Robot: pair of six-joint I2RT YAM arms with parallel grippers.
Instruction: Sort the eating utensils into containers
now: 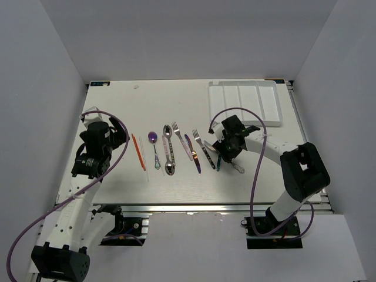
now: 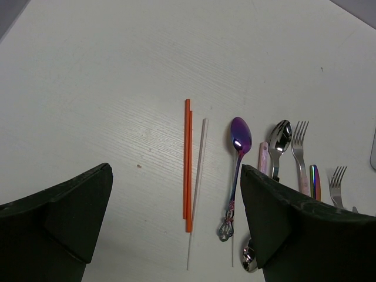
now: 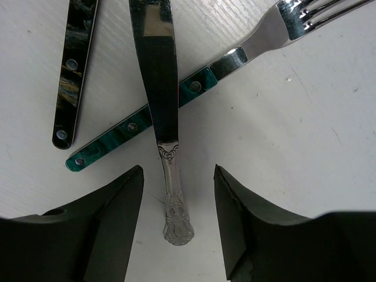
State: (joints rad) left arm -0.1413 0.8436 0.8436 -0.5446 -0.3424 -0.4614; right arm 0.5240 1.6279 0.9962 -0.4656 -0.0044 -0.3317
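The eating utensils lie in a row mid-table: orange chopsticks (image 1: 138, 151) (image 2: 187, 164), a pale chopstick (image 2: 200, 176), a purple spoon (image 1: 154, 141) (image 2: 239, 141), silver spoons (image 1: 168, 150), forks and a purple knife (image 1: 194, 155). My right gripper (image 1: 226, 154) (image 3: 178, 173) is low over a silver knife (image 3: 173, 200). Its jaws stand either side of the ornate handle with gaps on both sides. The knife crosses a teal-handled fork (image 3: 194, 85). My left gripper (image 1: 120, 136) (image 2: 176, 170) hangs wide open above the chopsticks, holding nothing. The white tray of containers (image 1: 247, 100) sits at the back right.
A black-handled utensil (image 3: 73, 70) lies just left of the knife. The tray's long compartments hold nothing. White walls close in the table on the left, back and right.
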